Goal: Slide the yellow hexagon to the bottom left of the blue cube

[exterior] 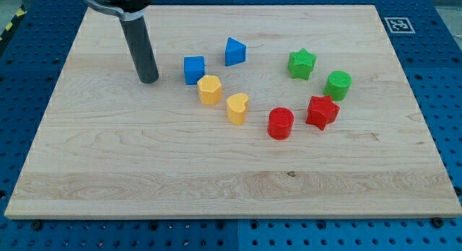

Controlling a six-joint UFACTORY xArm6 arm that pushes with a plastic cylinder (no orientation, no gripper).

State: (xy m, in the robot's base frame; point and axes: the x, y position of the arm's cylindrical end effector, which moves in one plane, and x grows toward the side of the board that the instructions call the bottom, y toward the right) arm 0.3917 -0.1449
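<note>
- Eight blocks lay on the wooden board; the strip nearest the view's bottom held none.
- Nearest of the blocks sat the red cylinder, with the red star just beside it to the view's right.
- The yellow heart-like block stood left of the red cylinder, close beside the yellow hexagon.
- The yellow hexagon, the task's thing, sat just beside the blue cube, toward the view's bottom right of it; whether they touched could not be told.
- Handling judgement: the hexagon looked small, rigid and light, likely to slide easily on smooth wood and to rotate if pushed off-centre. No hold is possible; contact belongs on a flat side face, on its right flank, to drive it leftward under the cube.
- Risk judgement: the heart-like block crowded that flank, so an approach there might disturb it.
- Farther up were the green cylinder, the green star and the blue triangular block.
- I carried no jaws: nothing could spread, clench or grasp. My rod ended in my tip, which rested on the board left of the blue cube, apart from it, touching no block.
- My tip stood on the far side of the cube from the hexagon's right flank, so a detour seemed necessary.
</note>
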